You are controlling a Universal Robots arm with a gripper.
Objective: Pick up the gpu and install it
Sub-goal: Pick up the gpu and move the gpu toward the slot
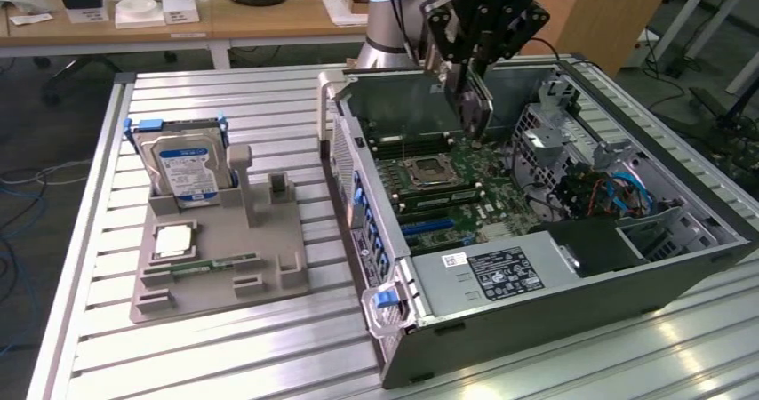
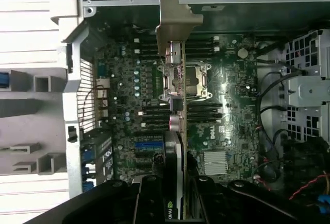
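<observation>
One gripper (image 1: 471, 73), fingers pinching the gpu (image 1: 477, 111) by its top edge, holds it upright over the motherboard (image 1: 465, 167) inside the open computer case (image 1: 522, 316), near the case's far wall.

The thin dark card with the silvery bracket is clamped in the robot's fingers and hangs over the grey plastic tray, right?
Not quite. The thin dark card with the silvery bracket is clamped in the fingers, but it hangs over the green motherboard inside the open metal computer case, not the grey plastic tray, as the exterior view shows.
</observation>
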